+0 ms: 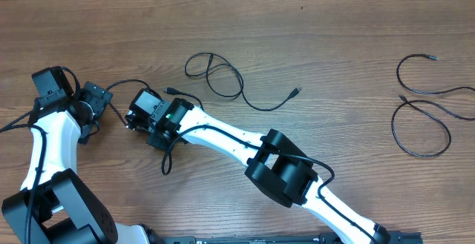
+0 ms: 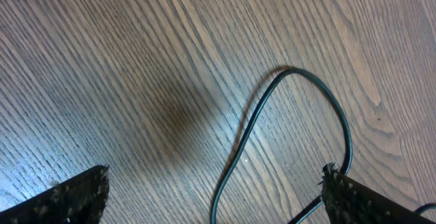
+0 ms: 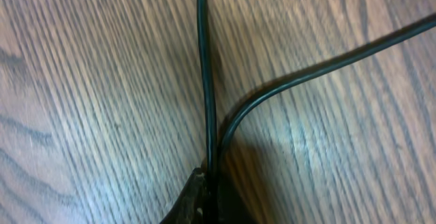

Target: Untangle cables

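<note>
Wood-grain table (image 1: 319, 29), brown, bare between items. Overhead: the left gripper (image 1: 100, 110) and right gripper (image 1: 132, 119) sit close together at the left side, the right arm stretched across from the lower right. A thin black cable (image 1: 128, 81) arcs from one gripper to the other. Near centre lies a looped cable (image 1: 241, 84), loose, its plug end pointing right. Well apart at the far right are an upper cable (image 1: 445, 92) and a lower cable (image 1: 393, 127), one above the other, both lying slack; whether they touch each other cannot be told. Left wrist view: the fingers (image 2: 75, 197) stand spread to the frame's bottom corners, nothing between them gripped. A bend of the thin black cable (image 2: 300, 77) lies flat on the wood, one leg running down beside the right-hand finger. Right wrist view: jaws clenched at the bottom edge, pinching the thin black cable (image 3: 204, 60). Two strands leave the pinch, one straight up the frame and one curving off to the upper right.
</note>
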Controlling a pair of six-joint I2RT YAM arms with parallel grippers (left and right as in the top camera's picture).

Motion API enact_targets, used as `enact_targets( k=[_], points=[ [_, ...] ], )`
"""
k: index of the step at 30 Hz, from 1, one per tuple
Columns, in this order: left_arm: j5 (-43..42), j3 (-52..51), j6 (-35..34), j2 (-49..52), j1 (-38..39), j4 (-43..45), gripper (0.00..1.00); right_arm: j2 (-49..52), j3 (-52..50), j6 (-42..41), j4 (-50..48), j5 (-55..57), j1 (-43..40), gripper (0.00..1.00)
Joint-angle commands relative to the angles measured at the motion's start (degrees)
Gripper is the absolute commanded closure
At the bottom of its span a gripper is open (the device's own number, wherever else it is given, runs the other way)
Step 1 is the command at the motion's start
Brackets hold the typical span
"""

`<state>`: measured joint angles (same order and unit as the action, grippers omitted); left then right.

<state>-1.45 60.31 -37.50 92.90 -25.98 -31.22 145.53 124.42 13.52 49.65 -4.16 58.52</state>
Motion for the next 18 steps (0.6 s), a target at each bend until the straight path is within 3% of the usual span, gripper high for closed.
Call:
enact_targets(
  k=[1, 9, 18],
  points=[
    [0.37, 0.83, -0.42, -0.02, -0.26, 0.24, 0.01, -1.20, -0.20, -0.07, 1.90, 1.51, -0.11, 0.96],
    [0.39, 0.83, -0.42, -0.02, -0.26, 0.24, 0.01, -11.39, -0.15, 0.02, 0.98, 2.05, -0.15, 0.96],
    [0.39, 0.83, -0.42, -0.02, -0.26, 0.24, 0.01, -19.69, -0.15, 0.46, 2.29, 11.30, -0.22, 0.96]
  ],
)
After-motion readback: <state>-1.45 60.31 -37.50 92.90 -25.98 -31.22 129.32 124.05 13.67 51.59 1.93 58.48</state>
